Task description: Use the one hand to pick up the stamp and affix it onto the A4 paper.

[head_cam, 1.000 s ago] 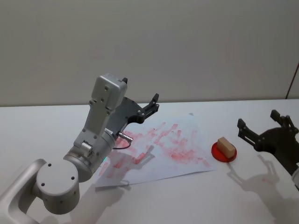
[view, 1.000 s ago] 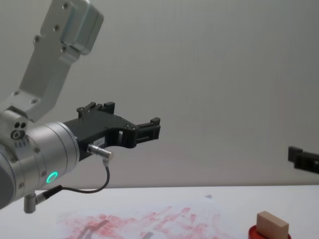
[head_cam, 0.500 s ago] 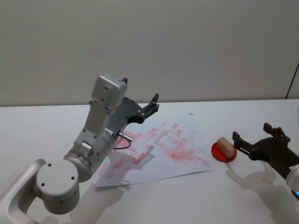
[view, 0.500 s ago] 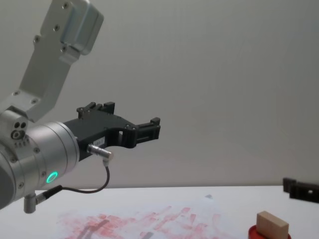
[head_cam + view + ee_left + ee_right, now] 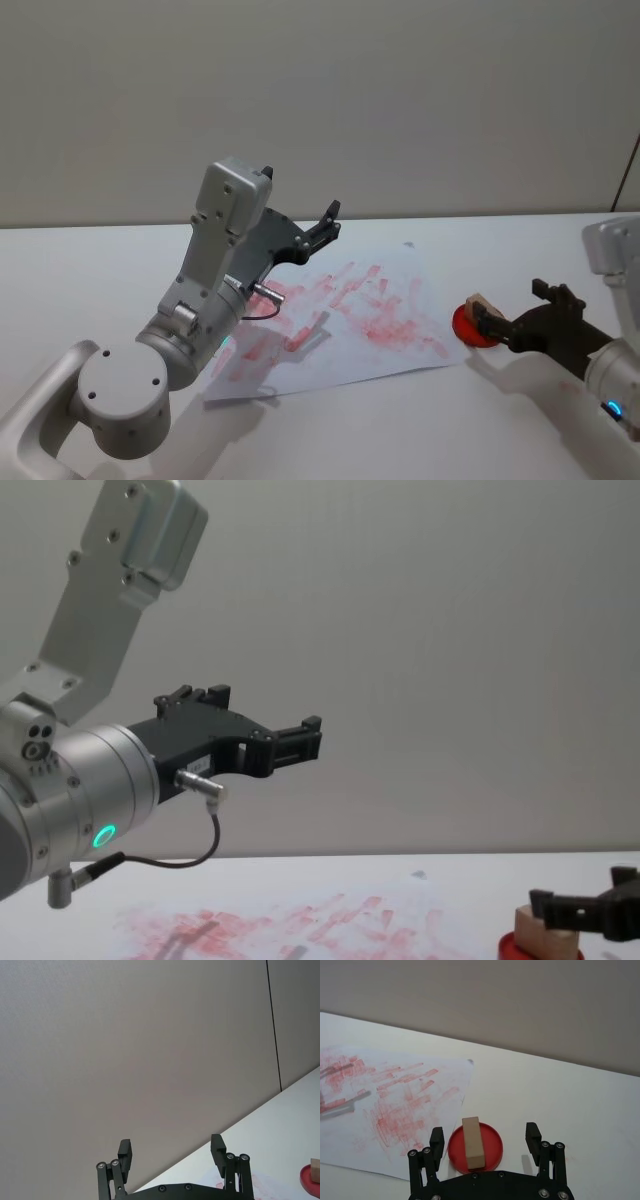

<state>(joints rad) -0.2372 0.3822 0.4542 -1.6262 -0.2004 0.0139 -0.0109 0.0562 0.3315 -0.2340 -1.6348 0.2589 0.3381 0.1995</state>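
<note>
Right gripper (image 5: 485,1132): fingers apart, low at the ink pad (image 5: 492,1149). Its wrist view shows clear gaps either side of the stamp (image 5: 472,1142); the head view overlaps them. Left gripper (image 5: 171,1145): raised, fingers apart. Paper (image 5: 340,362): red-smeared, flat on table (image 5: 100,260). Pad: red, round, holds stamp.

Red ink pad (image 5: 492,1149), white table (image 5: 580,1100), grey wall (image 5: 420,100)

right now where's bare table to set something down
Bare table lies between the A4 paper and the wall, and along the near edge before it. Crowded: the right gripper, fingers open, is at the stamp on the ink pad; the left gripper hangs over the paper.
</note>
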